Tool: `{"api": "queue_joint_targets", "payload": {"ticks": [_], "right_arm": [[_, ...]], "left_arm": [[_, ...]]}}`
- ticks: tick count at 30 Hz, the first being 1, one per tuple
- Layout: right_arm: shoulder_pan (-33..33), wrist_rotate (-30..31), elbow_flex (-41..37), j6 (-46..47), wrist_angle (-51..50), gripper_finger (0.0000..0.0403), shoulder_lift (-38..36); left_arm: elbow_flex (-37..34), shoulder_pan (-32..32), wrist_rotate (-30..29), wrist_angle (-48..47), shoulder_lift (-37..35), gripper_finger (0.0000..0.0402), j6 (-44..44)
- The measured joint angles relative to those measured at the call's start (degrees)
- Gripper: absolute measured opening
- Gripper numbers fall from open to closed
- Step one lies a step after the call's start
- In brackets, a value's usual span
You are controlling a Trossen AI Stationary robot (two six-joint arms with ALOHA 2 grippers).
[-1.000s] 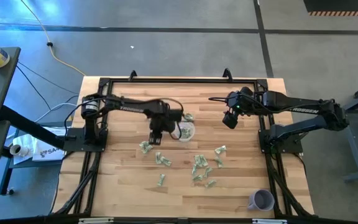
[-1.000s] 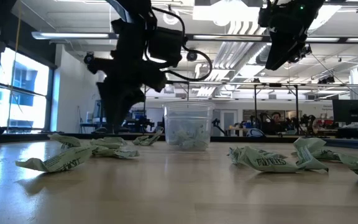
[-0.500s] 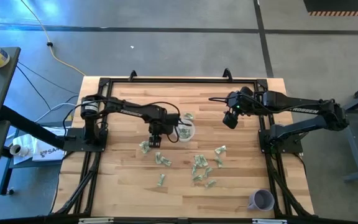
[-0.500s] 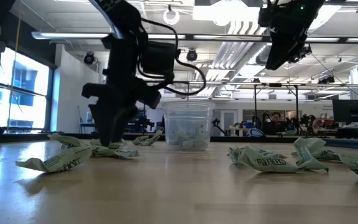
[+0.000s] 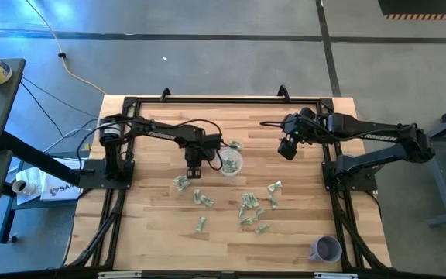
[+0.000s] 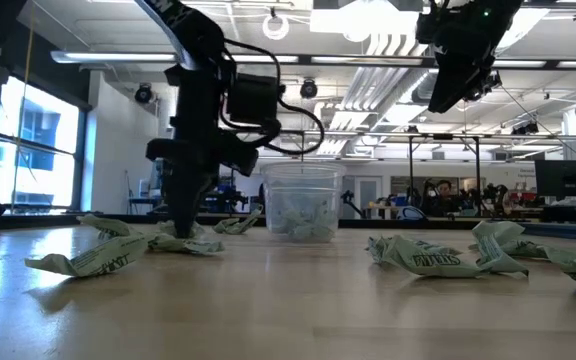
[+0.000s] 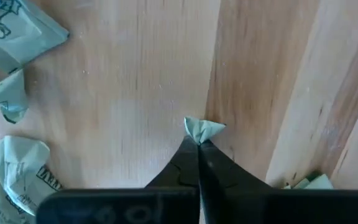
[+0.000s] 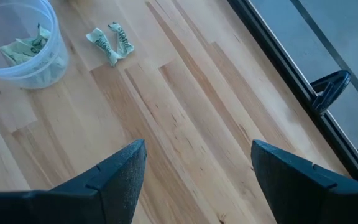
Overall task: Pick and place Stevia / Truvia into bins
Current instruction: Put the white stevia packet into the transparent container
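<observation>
Left pincer (image 7: 199, 142) clenched on Stevia packet (image 7: 202, 129), frame centre; lift straight, carry over clear cup (image 5: 230, 163), release.

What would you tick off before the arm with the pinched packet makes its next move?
1. Left gripper shut on small green paper sweetener packet: ok.
2. Grip depth: only the packet's corner is pinched; cannot tell if it holds.
3. Round clear plastic cup upright beside the left gripper: ok.
4. Room in the cup, few packets inside: ok.
5. Right gripper open, raised clear of the cup: ok.
</observation>
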Motion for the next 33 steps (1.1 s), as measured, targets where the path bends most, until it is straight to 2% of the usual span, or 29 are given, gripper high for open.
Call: {"api": "queue_joint_targets", "payload": {"ticks": [3, 6, 10, 12, 17, 24, 27, 30, 33], "right_arm": [[0.0, 0.1, 0.0, 0.0, -0.3, 0.0281, 0.0], [0.0, 0.9, 0.0, 0.0, -0.3, 0.0281, 0.0], [0.0, 1.1, 0.0, -0.2, -0.3, 0.0281, 0.0], [0.0, 0.9, 0.0, -0.2, -0.3, 0.0281, 0.0], [0.0, -0.4, 0.0, 0.7, -0.8, 0.0281, 0.0], [0.0, -1.1, 0.0, 1.1, -3.0, 0.0281, 0.0], [0.0, -1.1, 0.0, 1.0, -3.3, 0.0281, 0.0], [0.0, -1.1, 0.0, 0.6, -3.3, 0.0281, 0.0], [0.0, -0.8, 0.0, -0.7, -2.6, 0.0281, 0.0]], "left_arm": [[4.6, 0.0, -0.7, -0.8, -1.2, 0.0044, 0.2], [10.6, 0.0, 0.2, -0.3, -4.9, 0.0031, 0.2], [16.4, 0.3, -0.4, 4.5, -5.6, 0.0024, 0.0], [18.5, 0.4, 1.4, 8.2, -5.9, 0.0024, 0.3], [18.6, 0.2, 7.2, 11.0, -3.1, 0.005, 1.7], [18.6, -0.8, 6.2, 10.0, 0.4, 0.011, -2.0], [20.0, -0.8, 3.7, 4.9, -0.8, 0.0138, -3.0], [23.0, -0.8, -3.0, -5.7, -3.5, 0.0161, -3.0], [22.0, 0.2, -8.9, -12.8, -5.9, 0.0177, -2.8]]}}
